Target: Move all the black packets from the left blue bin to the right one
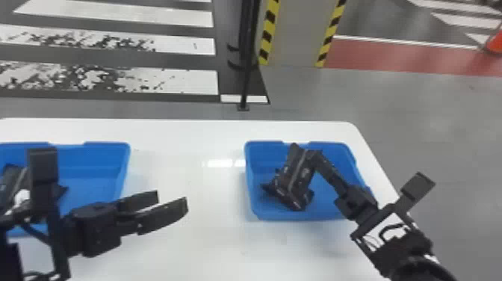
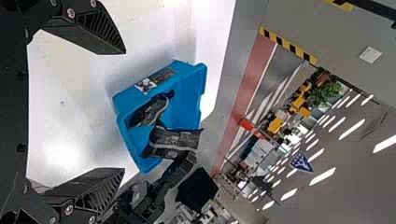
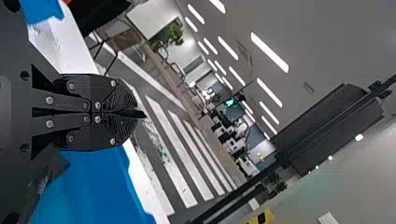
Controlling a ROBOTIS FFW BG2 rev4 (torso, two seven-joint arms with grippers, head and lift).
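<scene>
white table [image 1: 209,250], grey floor [image 1: 429,119], worn white stripes [image 1: 186,80], red floor strip [image 1: 377,56]

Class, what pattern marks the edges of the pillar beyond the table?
Diagonal yellow and black stripes, clearest in the head view.

Bright light, glare on the white table [image 1: 209,239], lit ceiling strips [image 2: 351,129], soft shadow beside right bin [image 1: 251,194]

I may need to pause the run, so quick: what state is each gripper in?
Left gripper: open, holding nothing.
Right gripper: closed, holding a black packet at the right blue bin.
</scene>
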